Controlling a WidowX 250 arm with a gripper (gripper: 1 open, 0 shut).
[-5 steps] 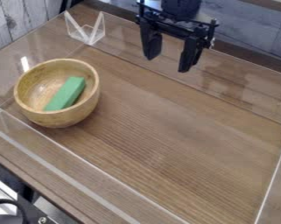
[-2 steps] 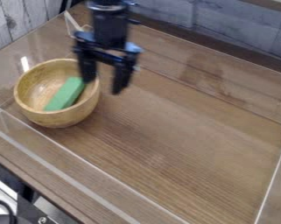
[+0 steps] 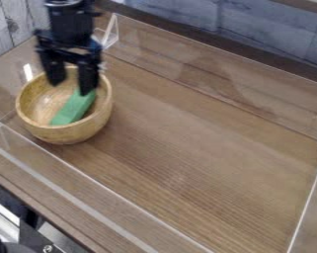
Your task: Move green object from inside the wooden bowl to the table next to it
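In the lower left corner, dark cables lay outside the table's slanting near-left edge, partly cut off by the frame. The bowl stood near the left edge of the table, its rim close to the clear wall. The green block lay inside the bowl, right of its middle, tilted in view. The hand was over the far part of the bowl, its fingers apart, one to the left and one to the right, with nothing gripped. To the right of the bowl, a broad stretch of wood grain ran to the right edge, giving wide room sideways and toward the near side. The dark arm hid part of the far-left edge and the bowl's back rim; its top was cut off. The fingertips were blurred, and whether they touched the rim could not be told.
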